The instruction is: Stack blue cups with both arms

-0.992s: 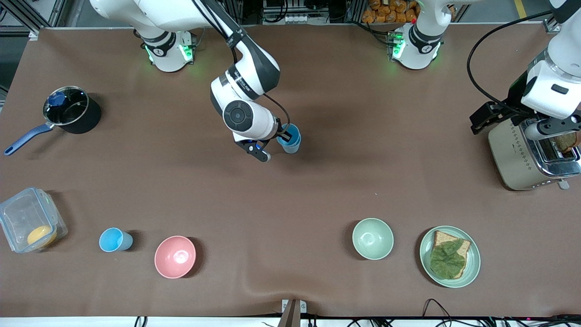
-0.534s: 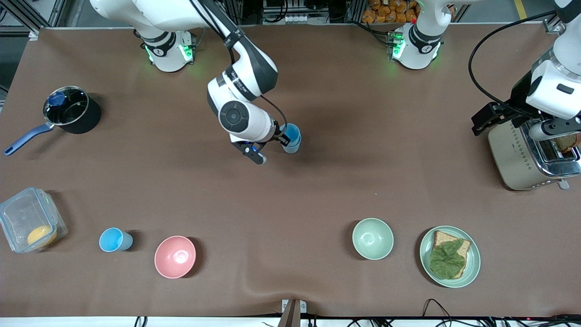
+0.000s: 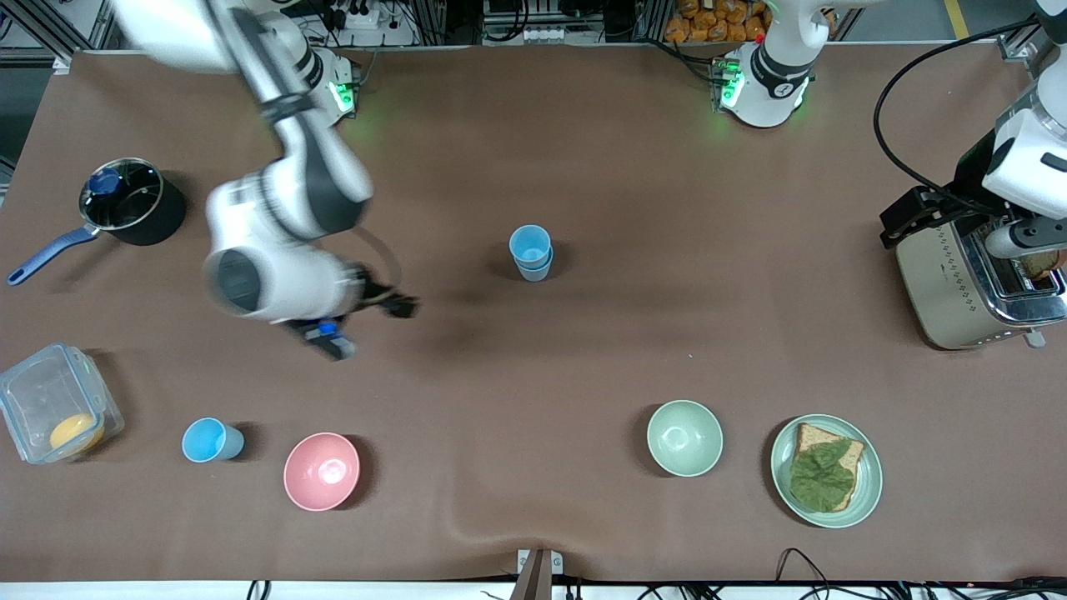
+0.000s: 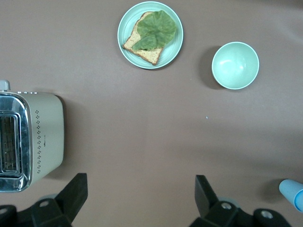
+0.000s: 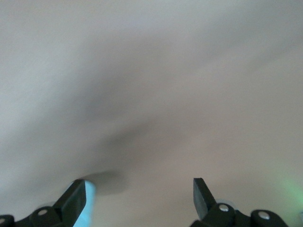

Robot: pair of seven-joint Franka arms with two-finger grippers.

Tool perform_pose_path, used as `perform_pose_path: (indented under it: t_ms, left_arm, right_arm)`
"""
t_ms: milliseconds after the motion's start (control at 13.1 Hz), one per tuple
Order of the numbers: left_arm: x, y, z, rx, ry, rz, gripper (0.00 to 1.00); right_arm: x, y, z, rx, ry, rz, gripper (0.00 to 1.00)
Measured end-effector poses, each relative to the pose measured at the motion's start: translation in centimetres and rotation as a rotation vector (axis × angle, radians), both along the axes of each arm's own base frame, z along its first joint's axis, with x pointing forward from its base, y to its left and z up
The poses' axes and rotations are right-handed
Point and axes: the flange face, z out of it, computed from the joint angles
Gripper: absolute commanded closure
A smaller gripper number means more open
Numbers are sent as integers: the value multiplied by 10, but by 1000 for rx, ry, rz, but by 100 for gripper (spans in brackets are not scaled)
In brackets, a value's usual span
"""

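Two blue cups [image 3: 531, 252] stand nested in one stack at the middle of the table; its edge shows in the left wrist view [image 4: 293, 193]. A single blue cup [image 3: 212, 440] stands nearer the front camera, toward the right arm's end, beside the pink bowl. My right gripper [image 3: 367, 323] is open and empty over bare table between the stack and the single cup. Its wrist view [image 5: 138, 198] is blurred, with a sliver of light blue [image 5: 88, 204] beside one finger. My left gripper [image 3: 904, 221] is open and empty [image 4: 139, 191], beside the toaster.
A toaster [image 3: 971, 283] stands at the left arm's end. A pale-green bowl [image 3: 684, 437] and a plate [image 3: 867, 492] with bread and lettuce lie near the front. A pink bowl [image 3: 322, 471], a clear box [image 3: 50, 400] and a black saucepan [image 3: 129, 202] are at the right arm's end.
My right gripper has let go of the top cup on the stack and swung fast toward its own end of the table. The stack stays put. The left arm shifted slightly.
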Motion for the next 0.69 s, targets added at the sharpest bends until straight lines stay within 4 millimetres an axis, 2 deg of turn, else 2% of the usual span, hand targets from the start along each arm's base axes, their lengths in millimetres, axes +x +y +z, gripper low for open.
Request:
perform_pose_path:
  t_ms: [153, 305, 458, 686]
  left_arm:
    - [0, 1, 0, 0, 0, -6, 0]
    - [0, 1, 0, 1, 1, -9, 0]
    - [0, 0, 0, 1, 1, -11, 0]
    - [0, 0, 0, 1, 4, -15, 0]
  right_arm:
    - [13, -87, 18, 49, -11, 25, 0]
    - [10, -147, 54, 79, -60, 111, 0]
    - [-2, -177, 103, 35, -120, 212, 0]
    - [-26, -199, 179, -33, -238, 340, 0]
